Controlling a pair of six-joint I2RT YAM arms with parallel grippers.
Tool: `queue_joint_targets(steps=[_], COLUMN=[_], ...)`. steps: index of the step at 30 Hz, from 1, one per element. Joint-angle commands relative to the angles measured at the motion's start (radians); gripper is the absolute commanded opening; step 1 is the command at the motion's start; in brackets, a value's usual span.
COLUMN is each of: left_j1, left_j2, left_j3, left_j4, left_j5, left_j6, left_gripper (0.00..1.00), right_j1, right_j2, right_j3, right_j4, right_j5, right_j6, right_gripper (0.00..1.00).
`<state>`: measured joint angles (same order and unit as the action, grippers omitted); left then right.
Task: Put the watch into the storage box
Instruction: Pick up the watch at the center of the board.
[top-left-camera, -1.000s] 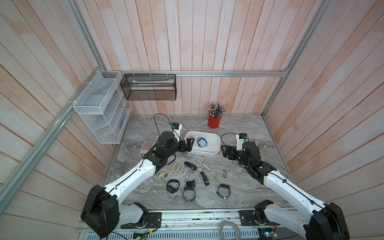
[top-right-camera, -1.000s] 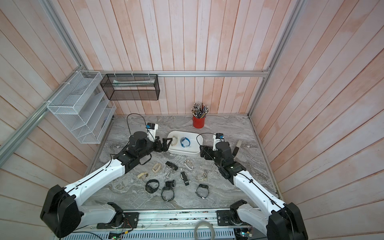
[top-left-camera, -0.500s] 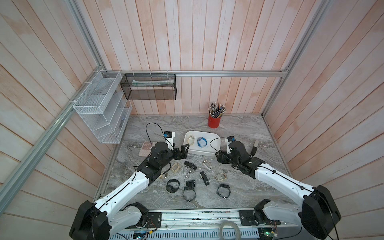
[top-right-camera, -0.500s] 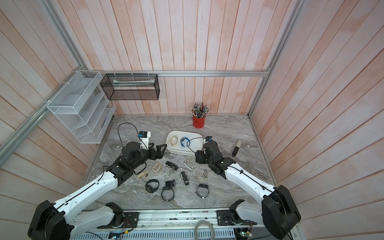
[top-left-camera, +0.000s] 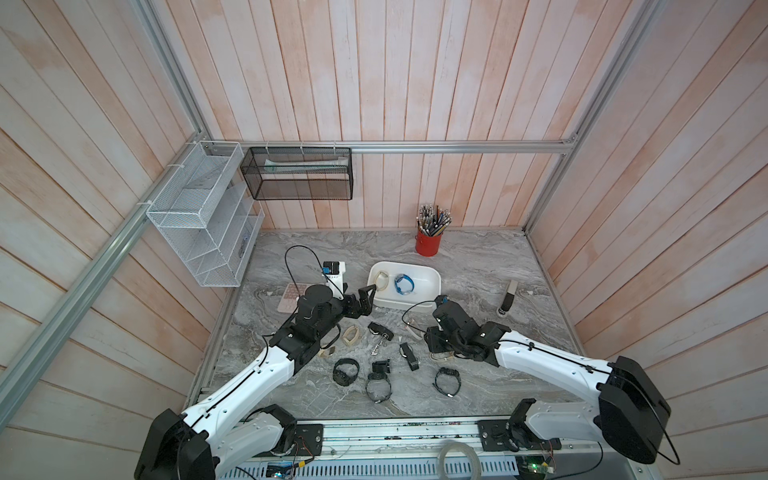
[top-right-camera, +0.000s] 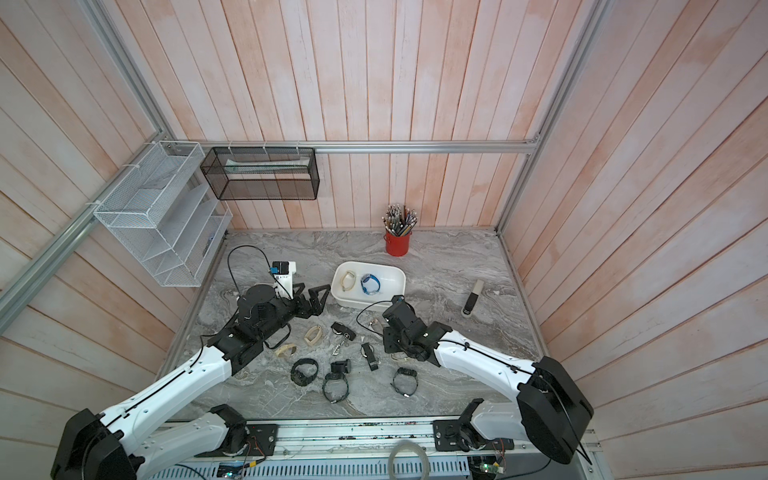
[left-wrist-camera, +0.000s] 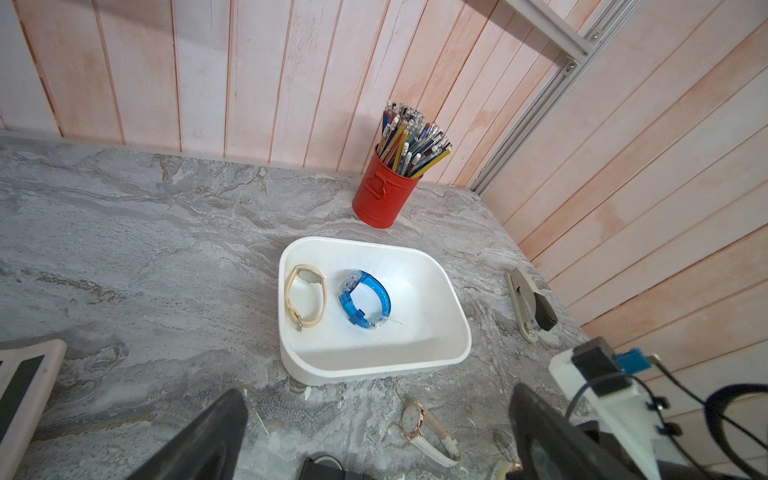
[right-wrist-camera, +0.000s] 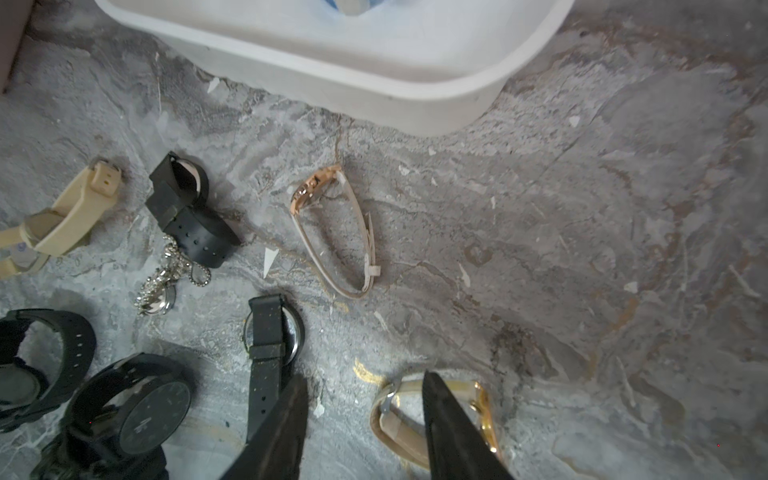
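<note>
Right gripper (right-wrist-camera: 365, 380) has dropped over a gold watch (right-wrist-camera: 388, 428).
Its jaws, half apart, straddle the watch; left gripper (top-left-camera: 362, 300) gapes wide beside the box (top-left-camera: 395, 304).

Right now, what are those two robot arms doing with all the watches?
They are tidying watches into the white storage box. A beige watch and a blue watch already lie inside. The right gripper is low over a gold watch on the table, part of its strap between the open jaws, not gripped yet. The left gripper hangs open and empty beside the box. Several more watches lie on the table.
</note>
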<state>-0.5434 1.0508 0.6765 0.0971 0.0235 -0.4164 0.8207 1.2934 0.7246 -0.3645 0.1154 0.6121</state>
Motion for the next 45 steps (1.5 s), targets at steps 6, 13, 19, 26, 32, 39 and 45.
queue_joint_targets(steps=[6, 13, 19, 26, 32, 39, 45], left_j1=[0.006, 0.007, 0.008, 0.009, 0.009, 0.010, 0.010], left_j2=[-0.045, -0.075, -0.087, -0.094, -0.100, -0.100, -0.113], left_j3=[-0.002, -0.007, -0.011, -0.007, -0.013, -0.008, -0.005], left_j4=[-0.008, -0.026, -0.031, -0.050, -0.049, -0.064, -0.074], left_j5=[-0.021, -0.031, -0.037, -0.050, -0.042, -0.067, -0.077], left_j6=[-0.005, 0.004, -0.003, 0.008, 0.008, 0.035, 0.049], left_gripper=[1.00, 1.00, 1.00, 1.00, 1.00, 1.00, 1.00], right_j1=[0.061, 0.066, 0.066, 0.066, 0.067, 0.067, 0.065], right_j2=[0.071, 0.090, 0.115, 0.169, 0.204, 0.226, 0.189], right_j3=[0.004, -0.017, -0.025, -0.029, -0.017, 0.039, 0.079], right_j4=[-0.062, -0.051, -0.040, -0.009, 0.027, -0.018, -0.089], right_j5=[-0.003, 0.024, 0.036, 0.037, 0.058, 0.112, 0.178], right_j6=[0.081, 0.099, 0.100, 0.101, 0.084, 0.030, 0.018], right_gripper=[0.44, 0.39, 0.39, 0.39, 0.24, 0.02, 0.00])
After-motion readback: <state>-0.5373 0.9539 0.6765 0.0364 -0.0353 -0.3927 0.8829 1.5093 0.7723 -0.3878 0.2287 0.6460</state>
